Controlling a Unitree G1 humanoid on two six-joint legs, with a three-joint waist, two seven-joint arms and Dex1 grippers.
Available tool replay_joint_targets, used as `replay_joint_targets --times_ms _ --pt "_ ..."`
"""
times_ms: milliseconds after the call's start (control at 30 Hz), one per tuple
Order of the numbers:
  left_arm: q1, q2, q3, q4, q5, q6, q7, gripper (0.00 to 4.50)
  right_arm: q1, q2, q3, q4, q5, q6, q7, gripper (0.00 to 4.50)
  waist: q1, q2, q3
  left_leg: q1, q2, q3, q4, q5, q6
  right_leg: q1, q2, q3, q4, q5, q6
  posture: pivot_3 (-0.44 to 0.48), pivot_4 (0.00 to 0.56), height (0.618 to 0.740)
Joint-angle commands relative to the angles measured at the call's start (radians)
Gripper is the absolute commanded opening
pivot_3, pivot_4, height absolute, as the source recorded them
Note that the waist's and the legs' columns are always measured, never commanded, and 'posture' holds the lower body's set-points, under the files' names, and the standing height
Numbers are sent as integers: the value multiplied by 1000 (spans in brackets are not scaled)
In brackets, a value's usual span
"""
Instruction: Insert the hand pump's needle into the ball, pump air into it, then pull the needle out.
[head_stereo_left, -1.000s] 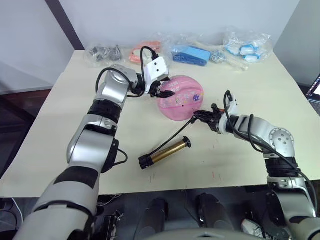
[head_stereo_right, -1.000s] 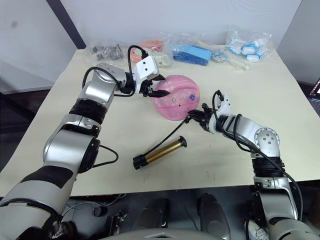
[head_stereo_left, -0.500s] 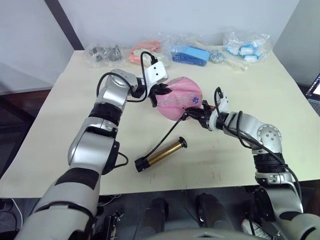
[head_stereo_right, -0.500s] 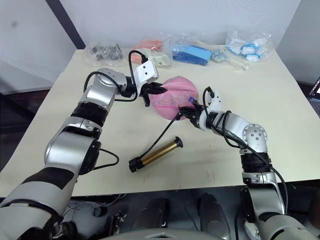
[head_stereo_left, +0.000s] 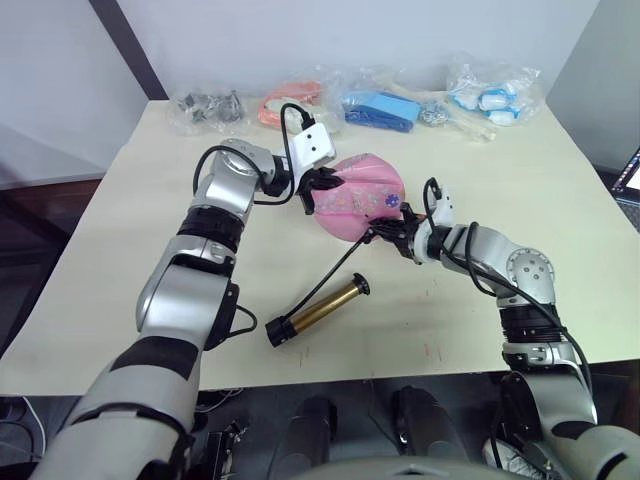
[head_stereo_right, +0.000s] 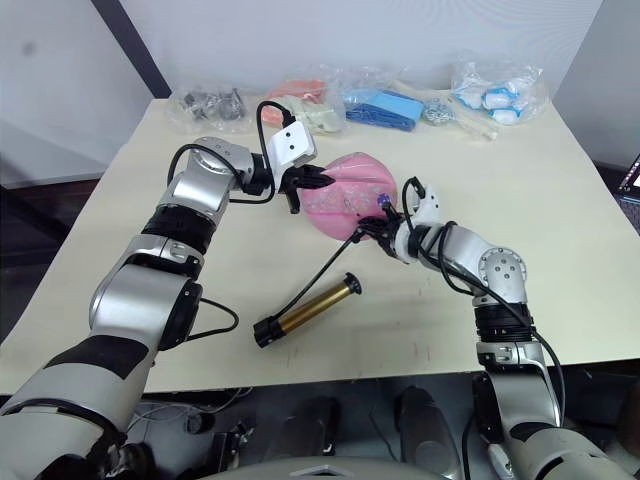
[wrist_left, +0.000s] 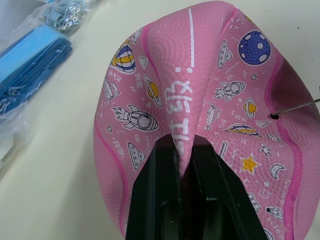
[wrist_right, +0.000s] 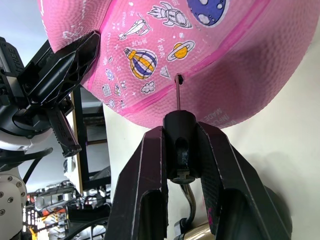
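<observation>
The pink ball (head_stereo_left: 362, 195), dented and printed with cartoons, lies at the table's middle. My left gripper (head_stereo_left: 320, 188) is shut on a fold of the ball's left side (wrist_left: 184, 150). My right gripper (head_stereo_left: 405, 232) is shut on the black fitting (wrist_right: 179, 125) of the needle (wrist_right: 178, 95), right of the ball. The needle's tip sits at the ball's small valve hole (wrist_left: 275, 116). The hand pump (head_stereo_left: 320, 310), a gold cylinder, lies flat on the table in front of the ball. Its thin black hose (head_stereo_left: 342, 262) runs up to my right gripper.
Along the table's back edge lie clear bags: dark metal parts (head_stereo_left: 205, 105), orange items (head_stereo_left: 285, 105), a blue pack (head_stereo_left: 382, 110) and white-blue pieces (head_stereo_left: 490, 95). The cream table (head_stereo_left: 120, 220) ends near the pump at the front.
My right gripper has carried the needle left up to the ball's valve hole. The left gripper closed on a fold of the ball. The pump slid slightly left with its hose.
</observation>
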Motion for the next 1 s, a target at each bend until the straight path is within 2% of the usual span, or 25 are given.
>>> replay_joint_targets --times_ms 33,667,1000 --pt "1 0 15 -34 -11 -14 -3 0 -17 2 -22 -8 13 19 0 314 0 0 0 0 0 0 0 0 0 0 0 0 0 0 0 0 150 740" --pt "39 8 27 -96 -21 -28 -20 0 -49 19 -37 66 -6 75 -12 314 0 0 0 0 0 0 0 0 0 0 0 0 0 0 0 0 150 740" --pt "51 12 32 -115 -27 -22 -25 0 -44 31 -71 86 7 87 -68 314 0 0 0 0 0 0 0 0 0 0 0 0 0 0 0 0 150 740"
